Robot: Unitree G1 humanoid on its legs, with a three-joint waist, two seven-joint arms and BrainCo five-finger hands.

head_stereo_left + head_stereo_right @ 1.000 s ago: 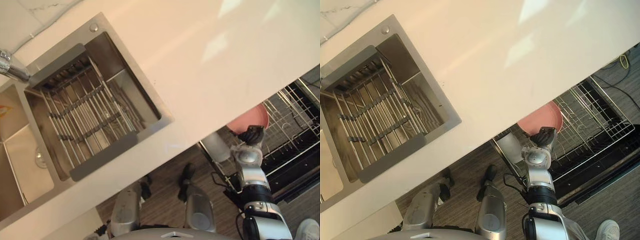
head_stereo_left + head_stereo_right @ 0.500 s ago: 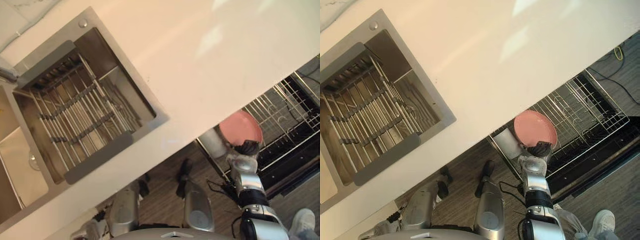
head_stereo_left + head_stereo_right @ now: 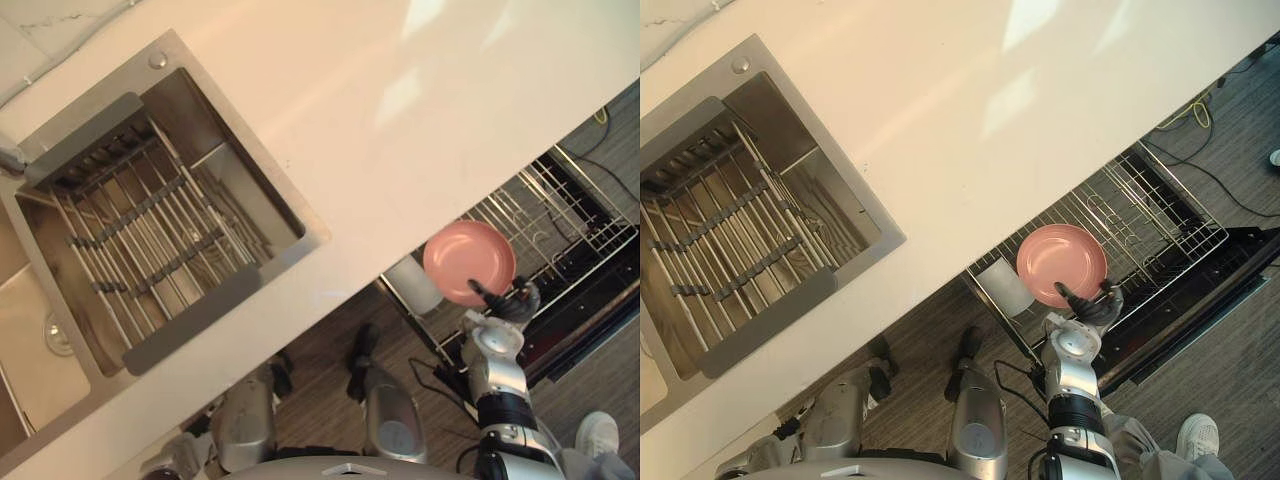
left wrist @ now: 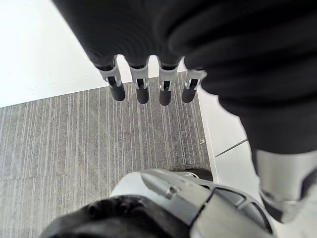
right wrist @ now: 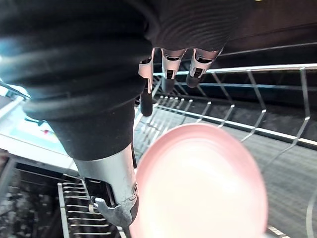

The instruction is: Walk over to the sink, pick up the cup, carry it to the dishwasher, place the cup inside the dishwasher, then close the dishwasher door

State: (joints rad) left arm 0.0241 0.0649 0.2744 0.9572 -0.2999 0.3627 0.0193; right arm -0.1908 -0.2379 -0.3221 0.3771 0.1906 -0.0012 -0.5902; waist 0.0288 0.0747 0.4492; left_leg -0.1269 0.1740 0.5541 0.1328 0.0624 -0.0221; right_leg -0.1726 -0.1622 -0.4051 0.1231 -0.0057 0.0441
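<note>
Eye views, lower right: the right robot hand is open and empty beside a pink plate in the dishwasher rack.

Left wrist view: the left robot hand hangs slack-fingered and empty over the floor.

Right wrist view: the plate is close by the hand.
</note>
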